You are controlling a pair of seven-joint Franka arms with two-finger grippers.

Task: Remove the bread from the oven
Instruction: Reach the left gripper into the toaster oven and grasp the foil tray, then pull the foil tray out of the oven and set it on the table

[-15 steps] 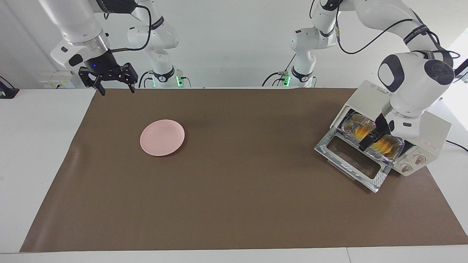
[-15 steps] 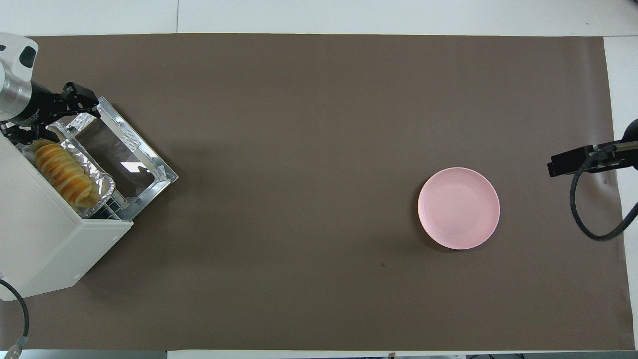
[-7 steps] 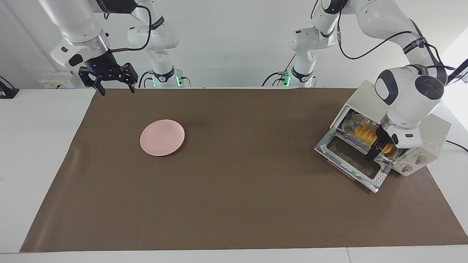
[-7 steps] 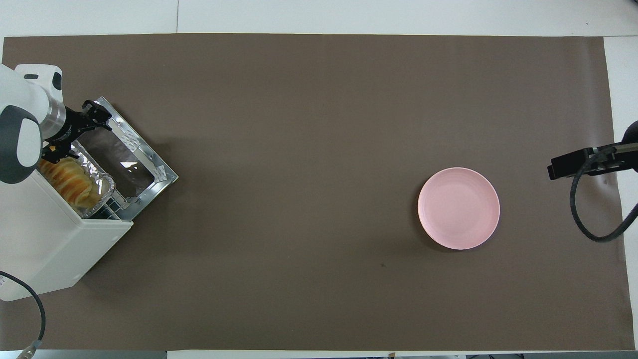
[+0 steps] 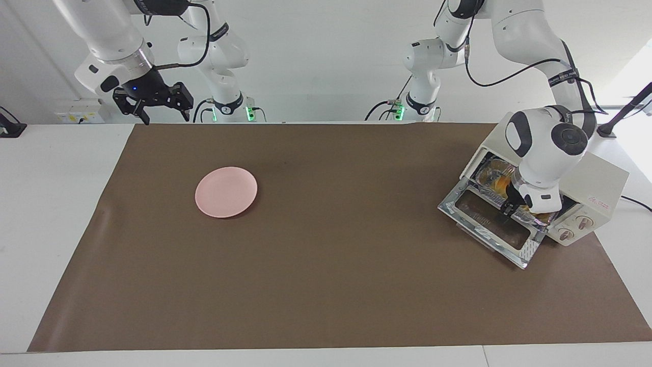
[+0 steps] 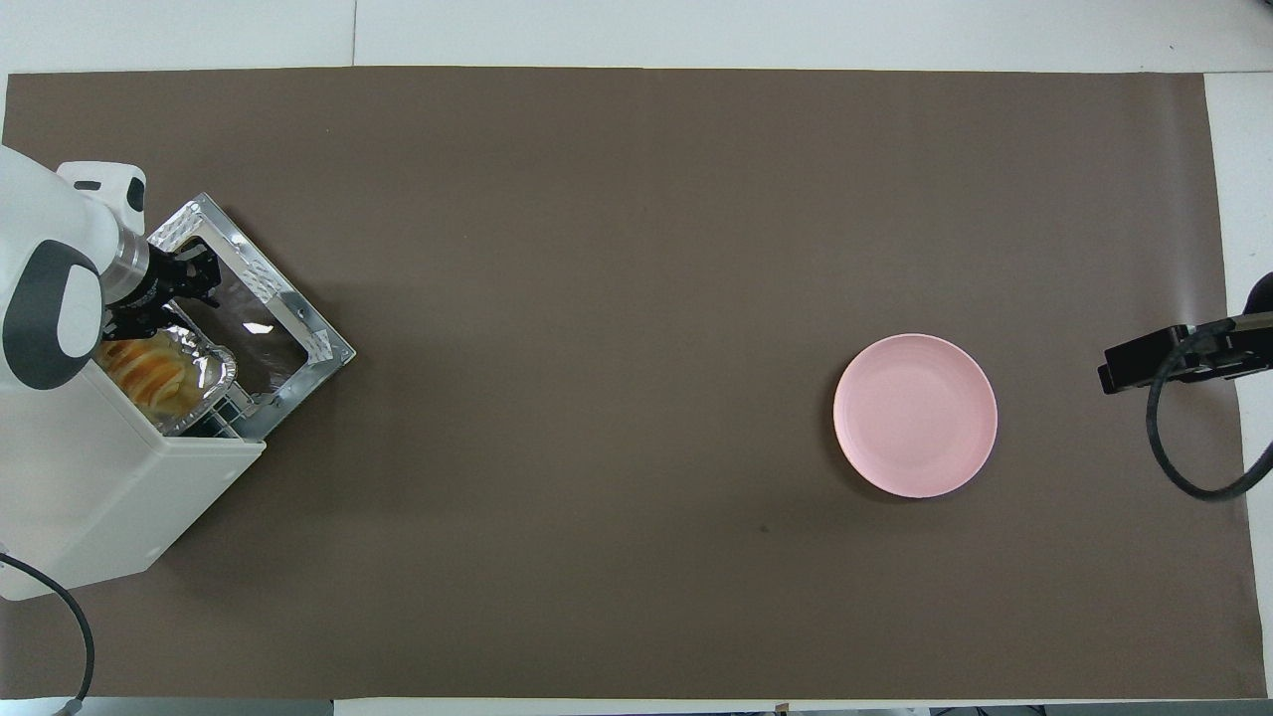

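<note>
The cream-white oven stands at the left arm's end of the table, also in the overhead view. Its glass door is dropped open. The golden ridged bread lies in a foil tray on the rack; in the facing view the left wrist hides most of the bread. My left gripper is low at the tray's rim, just over the inner edge of the open door, and shows in the overhead view. My right gripper waits open in the air over the table's edge at the right arm's end.
A round pink plate lies on the brown mat toward the right arm's end, also in the overhead view. The oven's power cable trails off the table's end.
My left gripper has come down from over the middle of the bread to the tray's rim by the door. The right gripper has shifted slightly. The bread and tray have not moved.
</note>
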